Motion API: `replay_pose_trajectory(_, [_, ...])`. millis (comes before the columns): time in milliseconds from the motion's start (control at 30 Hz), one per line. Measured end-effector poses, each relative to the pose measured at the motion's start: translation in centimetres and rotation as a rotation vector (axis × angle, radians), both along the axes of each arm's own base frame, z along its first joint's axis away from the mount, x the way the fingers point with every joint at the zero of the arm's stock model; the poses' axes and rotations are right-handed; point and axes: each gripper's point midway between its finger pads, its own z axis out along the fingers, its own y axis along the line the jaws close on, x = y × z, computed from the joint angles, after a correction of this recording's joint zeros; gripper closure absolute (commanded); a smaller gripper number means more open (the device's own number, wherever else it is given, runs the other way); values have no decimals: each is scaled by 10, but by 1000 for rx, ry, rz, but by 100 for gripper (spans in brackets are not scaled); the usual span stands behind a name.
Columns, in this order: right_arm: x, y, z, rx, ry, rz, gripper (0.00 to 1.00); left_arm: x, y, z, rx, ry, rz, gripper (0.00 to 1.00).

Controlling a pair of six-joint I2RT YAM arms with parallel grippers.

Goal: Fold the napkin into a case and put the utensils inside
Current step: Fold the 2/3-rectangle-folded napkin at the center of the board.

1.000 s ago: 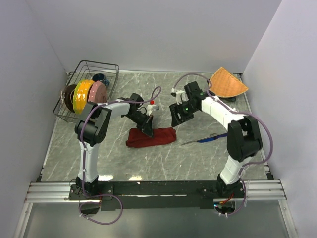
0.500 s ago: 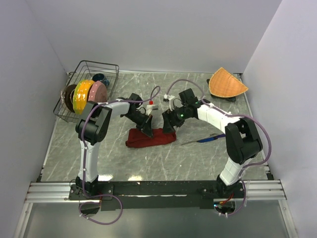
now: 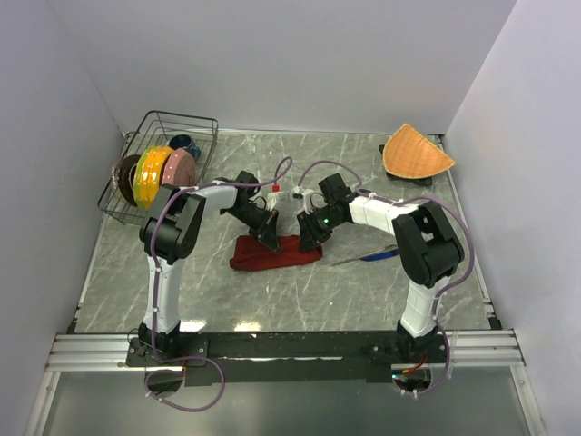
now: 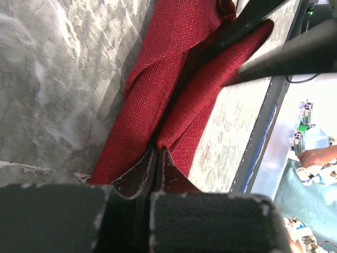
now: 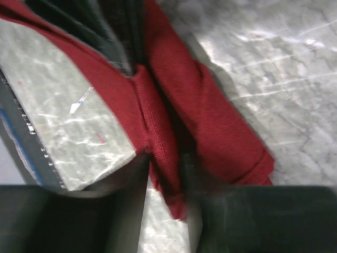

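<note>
The dark red napkin [image 3: 272, 252] lies folded in a long strip in the middle of the table. My left gripper [image 3: 270, 238] is shut on a fold of the napkin [image 4: 174, 79], with its tips [image 4: 157, 150] pinched together on the cloth. My right gripper [image 3: 307, 241] is at the strip's right end. Its fingers [image 5: 138, 174] straddle and press an edge fold of the napkin [image 5: 168, 132]; this view is blurred. To the right of the cloth, the blue knife [image 3: 377, 255] and the silver fork [image 3: 349, 261] lie on the table.
A wire dish rack [image 3: 195, 123] holding coloured plates stands at the back left. An orange woven mat [image 3: 416, 153] leans in the back right corner. White walls close in the marble table [image 3: 272, 300] on three sides.
My right gripper has travelled left from the middle of the table to the napkin's right end and closed in around the cloth's edge. The left gripper has stayed put, shut on the napkin.
</note>
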Motion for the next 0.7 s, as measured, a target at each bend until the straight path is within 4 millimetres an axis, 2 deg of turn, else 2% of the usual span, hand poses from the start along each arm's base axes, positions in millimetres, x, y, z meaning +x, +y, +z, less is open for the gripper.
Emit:
replay_pose_trajectory(33, [0,-1,-3,-9,8,-8,89,0,0,0,0,2,0,99])
replay_pose_trajectory(100, [1,-1,-8,-22,26,-18,100,1,1,0,0,3,4,97])
replay_pose_trajectory(167, [2,-1,-11,-31,44,-26,100,1,3,0,0,8,8,92])
replay_pose_trajectory(300, [2,0,-17,-36,74,-39,100,1,8,1,-19,11,25,68])
replay_pose_trajectory(400, [1,2,-16,-31,85,-42,100,-1,14,9,-35,-11,40,56])
replay_pose_trajectory(533, [0,2,-16,-28,90,-43,100,4,19,26,-64,-85,56,52])
replay_pose_trajectory(700, [-1,3,-15,-22,96,-41,100,20,12,42,-109,-186,67,50])
